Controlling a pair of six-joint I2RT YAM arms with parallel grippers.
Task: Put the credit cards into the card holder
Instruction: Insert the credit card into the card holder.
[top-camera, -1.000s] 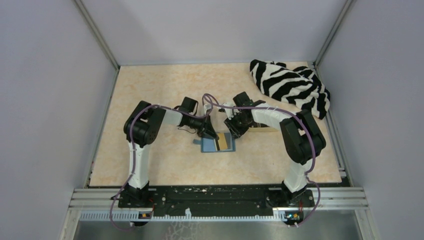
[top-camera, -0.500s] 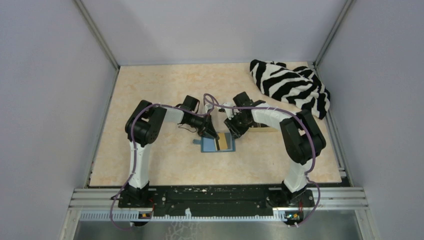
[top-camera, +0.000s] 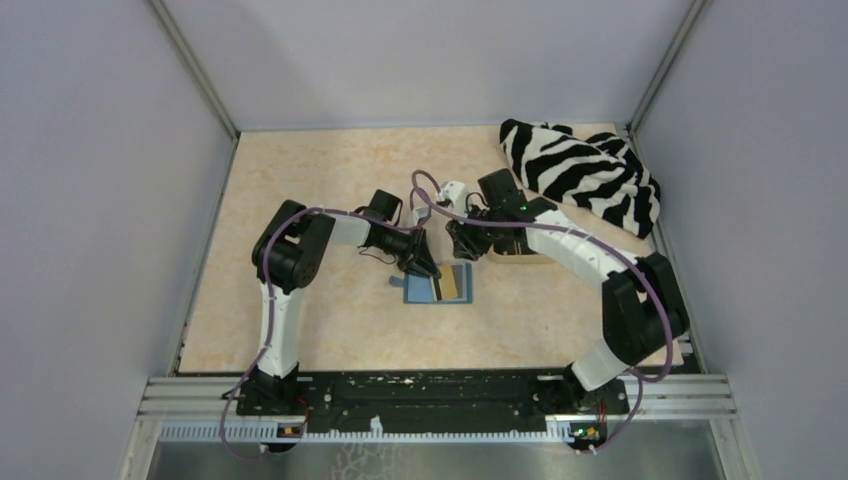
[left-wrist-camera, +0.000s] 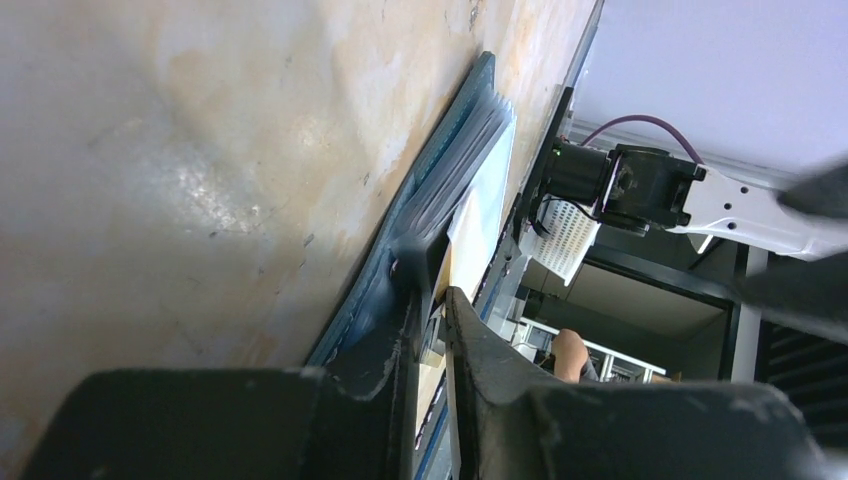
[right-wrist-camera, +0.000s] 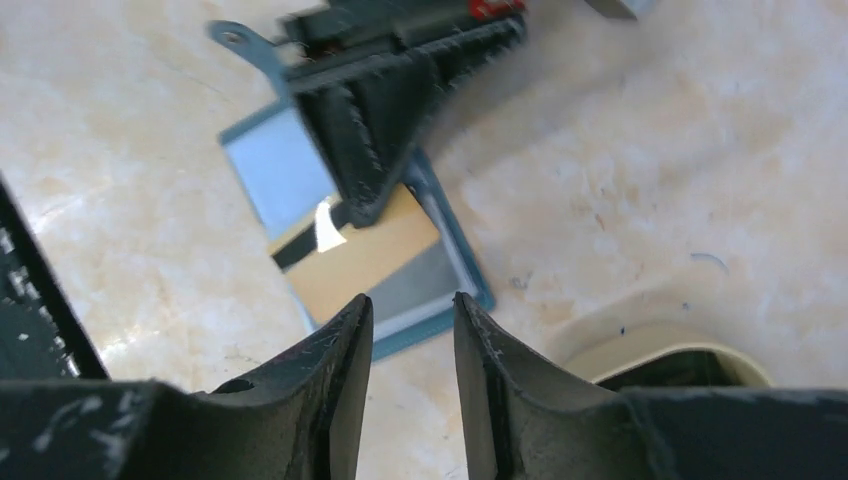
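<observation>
Plain pale grey-lilac walls (top-camera: 420, 50) close in the table (top-camera: 300, 170) on three sides, with metal posts (top-camera: 195, 65) in the far corners. The table top is beige and marbled, evenly lit, with a metal rail (top-camera: 440, 395) along its near edge.

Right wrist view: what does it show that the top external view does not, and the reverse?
Only the right wrist: a bright glare spot on the orange-gold card, and the right gripper open, nothing between its fingers. Only the top external: the zebra-striped cloth in the far right corner. Both: the teal card holder with that card, the left gripper at it, the tan tray.
</observation>
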